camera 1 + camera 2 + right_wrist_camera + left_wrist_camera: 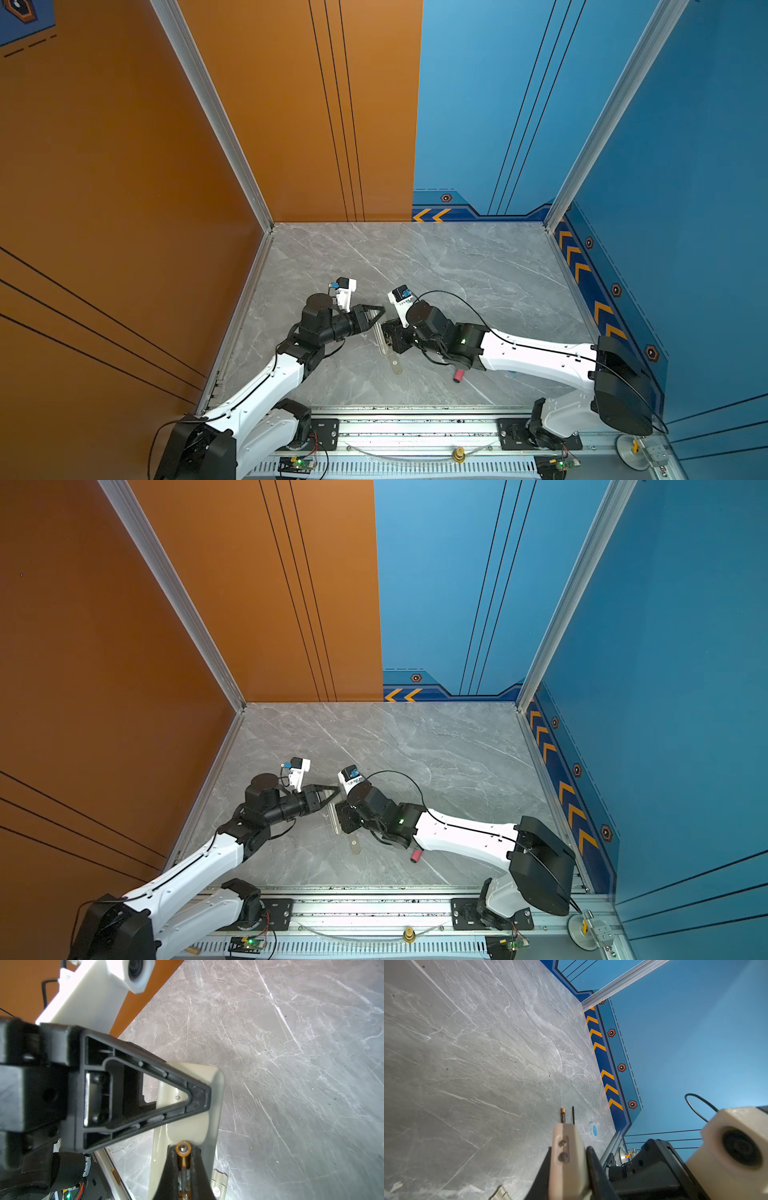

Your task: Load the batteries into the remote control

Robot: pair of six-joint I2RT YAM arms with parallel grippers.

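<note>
Bringing a battery (183,1154), clenched in the right claw (184,1159), to the remote control (209,1126) gripped by the left claw (571,1142); next needs aligning with the recess

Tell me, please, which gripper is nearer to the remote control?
Left. The left gripper is clamped on the remote control; the right gripper, holding a battery, sits close beside it.

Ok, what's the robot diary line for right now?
left claw: shut on remote control | right claw: shut on battery | second battery: lying on table
</note>
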